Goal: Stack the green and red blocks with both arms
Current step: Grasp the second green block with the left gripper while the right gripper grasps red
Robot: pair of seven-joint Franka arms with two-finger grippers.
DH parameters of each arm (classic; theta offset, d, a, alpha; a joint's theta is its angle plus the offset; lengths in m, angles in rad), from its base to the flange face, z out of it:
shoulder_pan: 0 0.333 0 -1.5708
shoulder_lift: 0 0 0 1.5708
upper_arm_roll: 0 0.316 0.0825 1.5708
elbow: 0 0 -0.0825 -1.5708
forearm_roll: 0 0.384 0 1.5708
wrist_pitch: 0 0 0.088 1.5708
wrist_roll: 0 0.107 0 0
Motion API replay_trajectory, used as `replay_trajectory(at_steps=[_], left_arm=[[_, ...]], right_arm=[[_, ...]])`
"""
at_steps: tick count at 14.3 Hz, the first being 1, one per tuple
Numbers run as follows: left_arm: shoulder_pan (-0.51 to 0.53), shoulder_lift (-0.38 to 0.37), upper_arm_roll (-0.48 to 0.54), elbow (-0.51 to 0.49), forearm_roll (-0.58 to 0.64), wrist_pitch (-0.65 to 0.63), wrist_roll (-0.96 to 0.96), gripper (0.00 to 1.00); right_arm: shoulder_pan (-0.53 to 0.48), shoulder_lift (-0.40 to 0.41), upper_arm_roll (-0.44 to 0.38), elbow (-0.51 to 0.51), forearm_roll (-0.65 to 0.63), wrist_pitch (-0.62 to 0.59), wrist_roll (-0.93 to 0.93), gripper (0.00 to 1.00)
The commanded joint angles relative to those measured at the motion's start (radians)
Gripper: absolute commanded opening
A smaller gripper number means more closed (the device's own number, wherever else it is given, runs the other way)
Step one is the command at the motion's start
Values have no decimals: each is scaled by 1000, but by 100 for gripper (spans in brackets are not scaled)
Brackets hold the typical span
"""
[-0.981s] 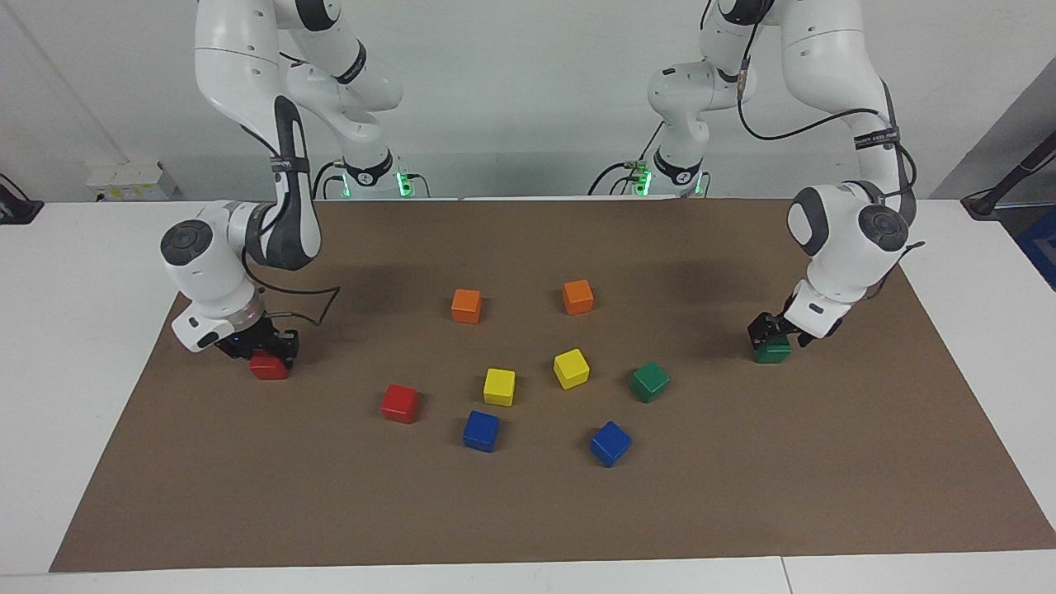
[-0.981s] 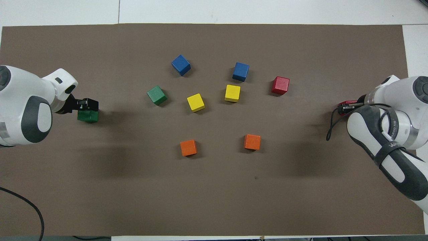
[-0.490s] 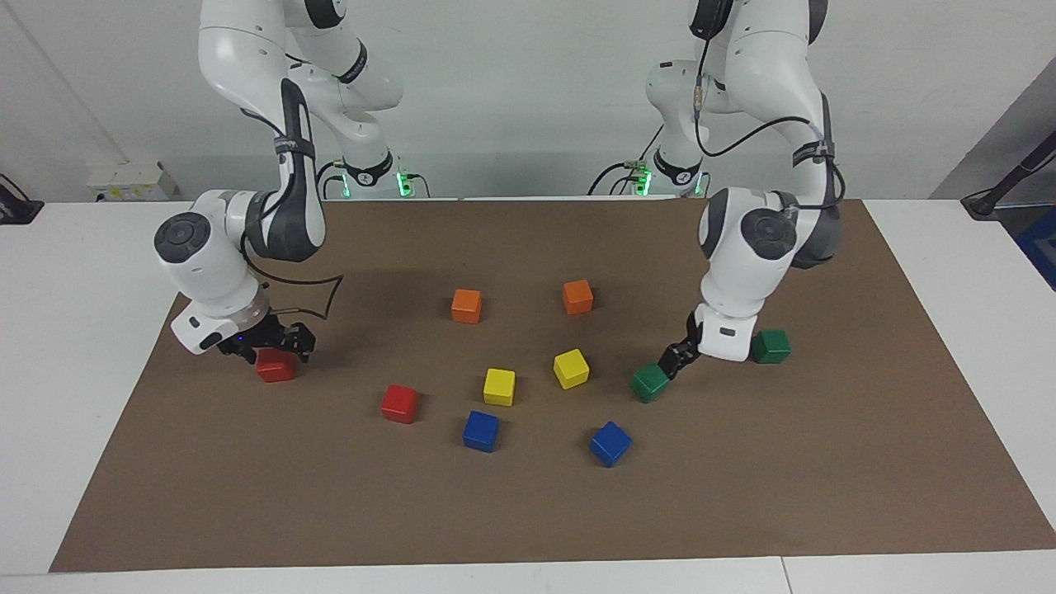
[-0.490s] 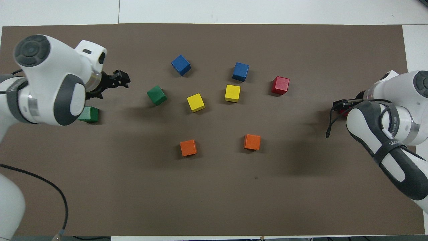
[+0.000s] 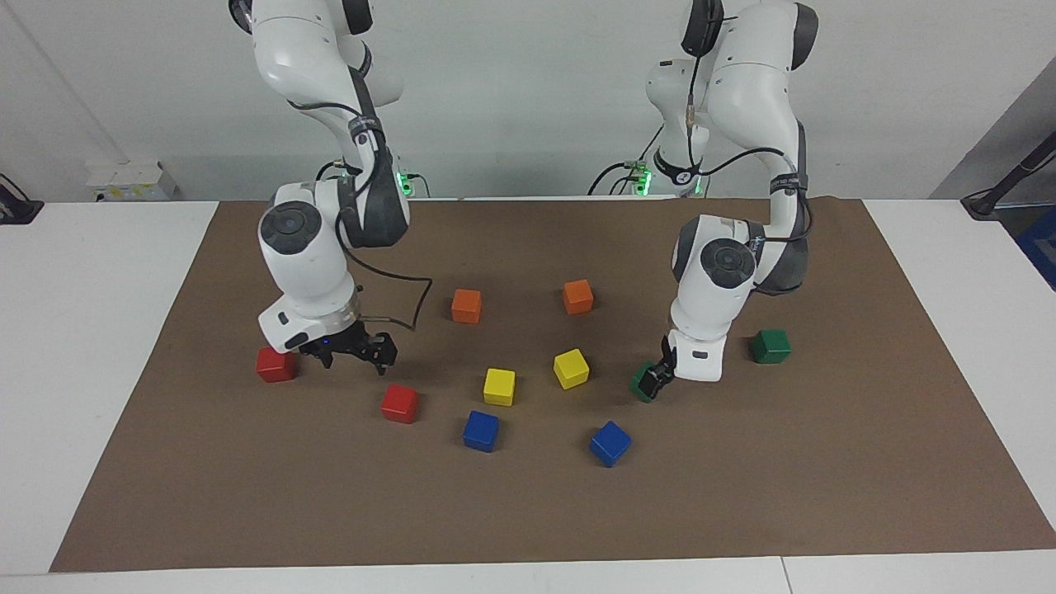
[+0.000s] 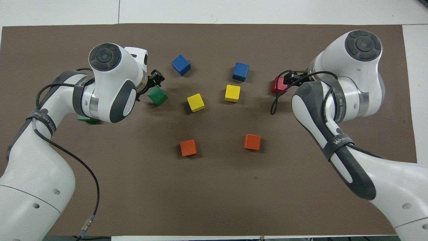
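One green block (image 6: 87, 119) half-hidden under arm

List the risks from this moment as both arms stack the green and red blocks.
1. The left gripper is down at a green block that sits turned on the mat; closing on its corners could twist it away.
2. The right gripper hangs near a red block; a yellow cube and a blue cube beside it could be knocked.

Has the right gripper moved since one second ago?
Yes. The right gripper left the outer red block and moved toward the table's middle, above the other red block.
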Motion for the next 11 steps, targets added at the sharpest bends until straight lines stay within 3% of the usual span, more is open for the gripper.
replay_trajectory(at_steps=[1,5,6,7,8,10,11], left_arm=[[-20,-13,14,-79,28,87,-43,100],[-29,-19,14,-108,28,101,-56,100],[-42,-24,14,-114,28,92,-70,82],[-42,-27,14,-108,28,78,-82,11],[-43,-27,14,-105,28,67,-90,0],[-43,-27,12,-90,28,34,-89,0],[-36,-28,14,-50,34,-41,-70,0]], right_arm=[[9,95,1,83,22,23,91,100],[20,128,2,83,38,81,148,100],[25,135,2,81,38,93,162,100],[35,138,2,72,39,113,165,100],[35,140,2,64,39,127,166,100],[38,142,2,46,39,150,179,100],[45,143,2,21,39,179,183,100]])
